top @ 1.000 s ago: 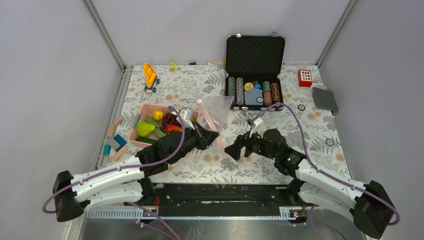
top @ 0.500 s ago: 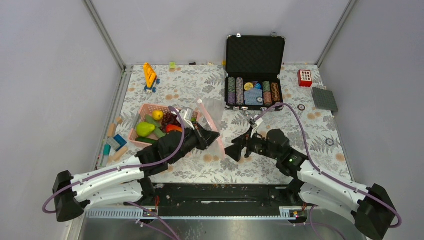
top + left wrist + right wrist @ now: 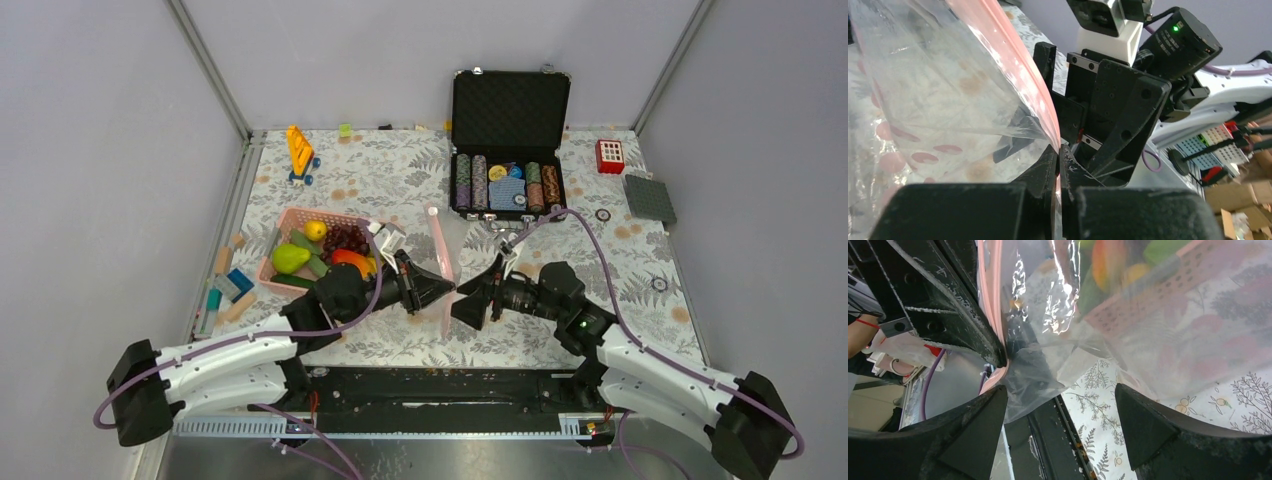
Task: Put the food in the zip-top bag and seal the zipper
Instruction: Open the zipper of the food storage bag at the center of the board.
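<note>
The counter [image 3: 380, 170], covered in a pale leaf-print cloth, carries a pink latticed plastic basket [image 3: 268, 266] near left, an open black hard case [image 3: 510, 110] far centre (striped poker chips [image 3: 478, 182] inside), a yellow toy truck [image 3: 300, 152] far left, a small red box [image 3: 609, 156] and a grey studded square plate [image 3: 649, 198] far right, and loose wooden blocks [image 3: 225, 285] along the left edge.

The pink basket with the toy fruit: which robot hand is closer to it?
Left. The left gripper is just right of the basket, pinching the zip-top bag by its zipper. The right gripper stands open beyond the bag, farther off.
</note>
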{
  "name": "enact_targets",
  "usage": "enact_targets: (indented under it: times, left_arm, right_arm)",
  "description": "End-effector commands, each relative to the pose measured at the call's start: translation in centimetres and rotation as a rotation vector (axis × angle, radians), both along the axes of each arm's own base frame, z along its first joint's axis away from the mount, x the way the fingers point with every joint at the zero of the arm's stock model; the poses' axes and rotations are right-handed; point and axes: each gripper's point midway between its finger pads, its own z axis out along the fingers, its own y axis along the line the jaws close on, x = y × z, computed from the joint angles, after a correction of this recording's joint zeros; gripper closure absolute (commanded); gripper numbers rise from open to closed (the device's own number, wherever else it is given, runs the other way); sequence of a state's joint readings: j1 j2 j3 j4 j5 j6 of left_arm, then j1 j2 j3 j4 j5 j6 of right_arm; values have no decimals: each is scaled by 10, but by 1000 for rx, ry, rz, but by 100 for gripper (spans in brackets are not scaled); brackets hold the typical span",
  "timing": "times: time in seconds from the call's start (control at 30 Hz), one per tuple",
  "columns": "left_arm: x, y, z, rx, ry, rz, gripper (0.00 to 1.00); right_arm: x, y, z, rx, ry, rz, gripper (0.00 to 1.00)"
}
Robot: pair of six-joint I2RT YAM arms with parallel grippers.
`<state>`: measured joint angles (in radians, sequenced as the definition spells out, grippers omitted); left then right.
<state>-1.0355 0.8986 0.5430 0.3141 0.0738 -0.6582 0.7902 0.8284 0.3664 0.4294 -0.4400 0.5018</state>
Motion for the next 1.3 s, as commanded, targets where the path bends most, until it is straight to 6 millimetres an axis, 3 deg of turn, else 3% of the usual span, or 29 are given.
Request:
enact_targets:
  times: [0.0,0.17,0.4,0.8,1.1,1.27]
  left_arm:
    - [-19,-10,21,-95,-116,-182,100]
    - [-5,-12,14,-95,-57,-175,100]
    - [-1,-13,13,-113,-48,-170,100]
    - [12,-11,6,-95,-14,-102,100]
    - [8,-11,10,-112,-22,-122,100]
    - [11,-10,6,-96,-15,-100,100]
  right_arm:
    - [-1,-9,4,-4,-18,-41,13]
    - [1,-32,-15,-78,3,-143,12]
    - [4,-57,-30,-136,-5,-248,12]
    - [-23,-34,4,-7,-89,-28,11]
    - [-13,-32,-11,-63,-49,-63,15]
    - [-21,-32,-1,-31,-56,-34,15]
